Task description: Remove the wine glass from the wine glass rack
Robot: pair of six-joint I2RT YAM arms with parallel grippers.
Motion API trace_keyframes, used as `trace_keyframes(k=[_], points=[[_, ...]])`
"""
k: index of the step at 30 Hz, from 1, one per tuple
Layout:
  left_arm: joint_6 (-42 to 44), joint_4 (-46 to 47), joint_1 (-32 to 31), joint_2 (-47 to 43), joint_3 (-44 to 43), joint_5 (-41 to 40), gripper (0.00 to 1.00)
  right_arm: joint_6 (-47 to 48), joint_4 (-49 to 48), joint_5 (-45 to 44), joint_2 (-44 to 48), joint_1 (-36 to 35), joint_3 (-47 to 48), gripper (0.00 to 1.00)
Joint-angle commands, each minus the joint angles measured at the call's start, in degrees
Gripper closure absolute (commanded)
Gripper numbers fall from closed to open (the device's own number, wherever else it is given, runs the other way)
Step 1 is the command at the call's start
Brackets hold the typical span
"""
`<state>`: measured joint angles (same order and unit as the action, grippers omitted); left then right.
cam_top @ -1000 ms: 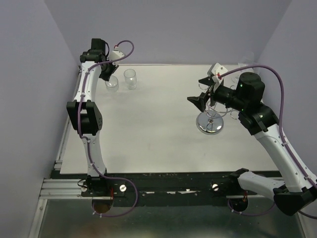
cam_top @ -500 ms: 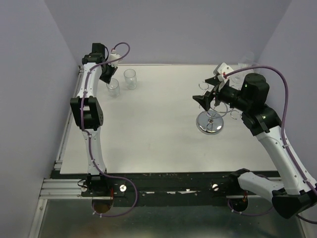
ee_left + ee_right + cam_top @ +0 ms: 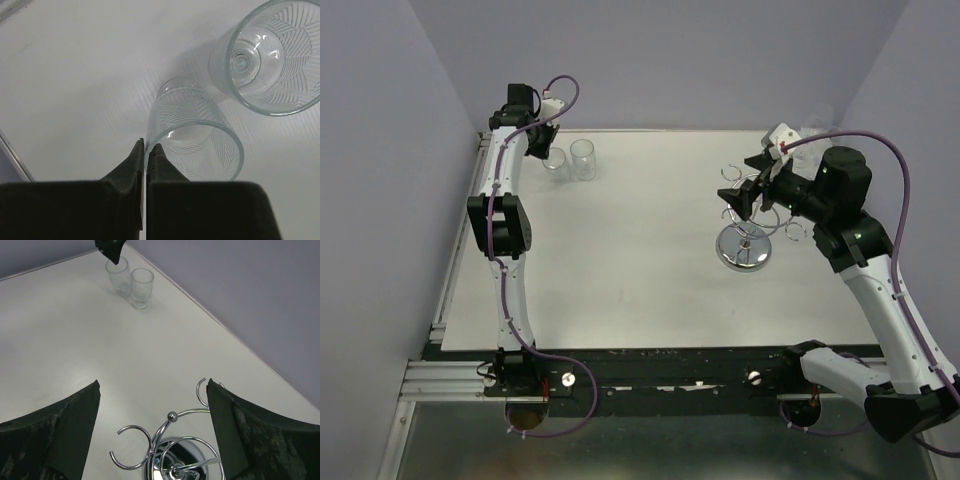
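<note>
My left gripper [image 3: 146, 147] is shut on the rim of a clear patterned wine glass [image 3: 195, 145], the glass wall pinched between its fingers. In the top view that gripper [image 3: 542, 140] and wine glass [image 3: 556, 160] are at the table's back left, beside a second clear glass [image 3: 583, 158]. The chrome wine glass rack [image 3: 745, 245] stands at the right on its round mirror base. My right gripper [image 3: 745, 185] hovers just above it, open. In the right wrist view the rack's curled hooks [image 3: 172, 440] lie between the wide-apart fingers [image 3: 75, 425], and the hooks that show are bare.
The second glass [image 3: 265, 55] stands close to the right of the held one. Both glasses [image 3: 141, 287] show far off in the right wrist view, near the back wall. A faint clear object [image 3: 815, 125] sits at the back right corner. A metal rail [image 3: 455, 270] runs along the table's left edge.
The left gripper has carried its glass a little back and right, closer to the second glass. The right gripper has drifted right and back over the rack, staying open.
</note>
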<state>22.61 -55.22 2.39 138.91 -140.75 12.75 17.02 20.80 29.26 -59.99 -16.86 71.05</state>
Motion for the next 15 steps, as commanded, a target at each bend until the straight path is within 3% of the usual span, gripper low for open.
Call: trace_keyframes(k=[1, 6, 8, 10, 15], points=[[-2.66, 3.98, 0.24, 1.27, -3.13, 2.36, 1.0, -0.23, 2.49, 0.36, 1.19, 1.13, 0.32, 0.06], [-3.71, 5.91, 0.16, 2.15, -3.39, 1.05, 1.0, -0.84, 2.84, 0.54, 1.45, 2.36, 0.15, 0.06], [-4.24, 6.79, 0.16, 2.15, -3.39, 0.61, 0.77, -1.11, 2.85, 0.63, 1.45, 2.8, 0.15, 0.05], [-4.5, 7.41, 0.16, 1.98, -3.39, 0.61, 0.64, -1.54, 2.76, 0.8, 1.45, 3.06, 0.15, 0.05], [-4.86, 8.29, 0.07, 1.8, -3.74, 0.61, 0.6, -2.25, 2.14, 1.15, 0.75, 3.33, 0.23, 0.05]])
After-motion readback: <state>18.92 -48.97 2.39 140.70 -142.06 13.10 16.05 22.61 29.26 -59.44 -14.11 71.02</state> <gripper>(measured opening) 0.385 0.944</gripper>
